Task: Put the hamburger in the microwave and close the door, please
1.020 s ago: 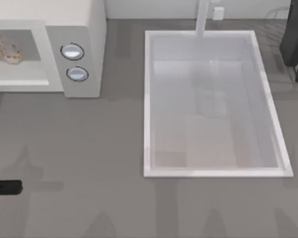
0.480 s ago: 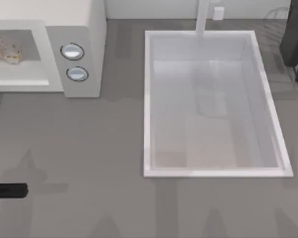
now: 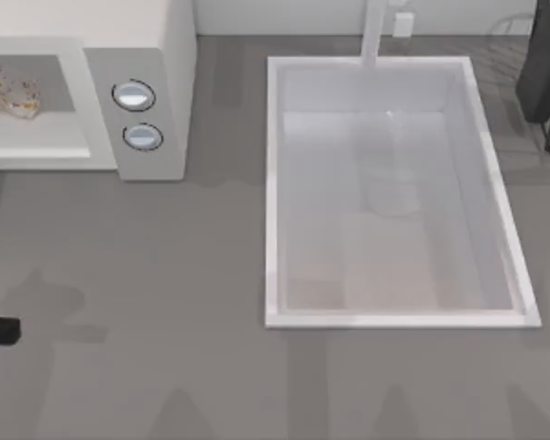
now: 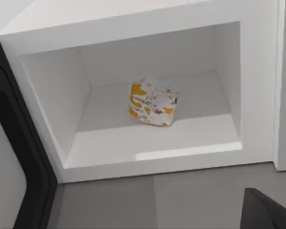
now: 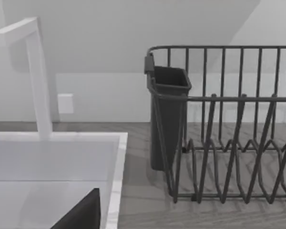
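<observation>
Left gripper (image 3: pixel 0 331), at the table's 9 o'clock edge in the top view: finger spread cannot be told. The hamburger (image 4: pixel 152 101) lies alone on the floor of the microwave (image 3: pixel 156 55), touching no wall; likely light, soft and crushable, best pinched gently across its sides. The door (image 4: pixel 14 157) stands swung open beside the cavity, unclosed. Right arm (image 3: pixel 543 64) held back out of the top view, facing the dish rack (image 5: pixel 229 124) and the sink's right edge

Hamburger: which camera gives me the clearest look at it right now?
The left wrist view. It looks straight into the open microwave, where the hamburger sits whole on the cavity floor. The top view catches it small at the picture's left edge, inside the cavity. The right wrist view faces the sink and dish rack instead.
</observation>
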Controlling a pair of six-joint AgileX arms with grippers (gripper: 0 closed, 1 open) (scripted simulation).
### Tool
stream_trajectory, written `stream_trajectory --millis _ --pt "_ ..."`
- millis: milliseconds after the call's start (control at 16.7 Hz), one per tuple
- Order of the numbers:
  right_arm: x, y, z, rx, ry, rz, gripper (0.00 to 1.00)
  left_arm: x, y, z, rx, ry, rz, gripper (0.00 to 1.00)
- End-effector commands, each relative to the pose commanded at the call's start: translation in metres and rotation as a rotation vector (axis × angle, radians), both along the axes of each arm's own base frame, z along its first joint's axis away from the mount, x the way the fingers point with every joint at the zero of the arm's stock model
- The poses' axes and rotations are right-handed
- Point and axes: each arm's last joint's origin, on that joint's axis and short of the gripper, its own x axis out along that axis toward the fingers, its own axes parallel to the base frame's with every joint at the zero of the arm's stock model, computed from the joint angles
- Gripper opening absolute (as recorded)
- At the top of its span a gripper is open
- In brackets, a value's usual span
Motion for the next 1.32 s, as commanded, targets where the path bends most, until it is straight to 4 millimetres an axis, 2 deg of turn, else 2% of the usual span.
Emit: stream_trajectory --millis 180,300,420,600,780,1020,1200,1320 --pt "0.0 0.0 0.0 0.0 0.0 0.0 1.0 0.018 0.017 0.034 0.087 0.137 0.02 0.0" --pt "0.0 0.0 0.0 0.0 0.0 0.0 1.0 0.036 0.035 0.056 0.122 0.246 0.031 0.0" --pt "0.0 0.0 0.0 0.0 0.0 0.0 1.0 0.058 0.063 0.075 0.131 0.353 0.036 0.0" --pt "0.0 0.0 0.0 0.0 0.0 0.0 1.0 0.088 0.121 0.092 0.094 0.483 0.036 0.0" --pt "0.0 0.0 0.0 0.0 0.0 0.0 1.0 0.104 0.19 0.091 0.016 0.566 0.031 0.0" --pt "0.0 0.0 0.0 0.0 0.0 0.0 1.0 0.099 0.271 0.07 -0.101 0.612 0.023 0.0" --pt "0.0 0.0 0.0 0.0 0.0 0.0 1.0 0.089 0.304 0.055 -0.156 0.616 0.019 0.0" --pt "0.0 0.0 0.0 0.0 0.0 0.0 1.0 0.087 0.31 0.052 -0.167 0.616 0.018 0.0"
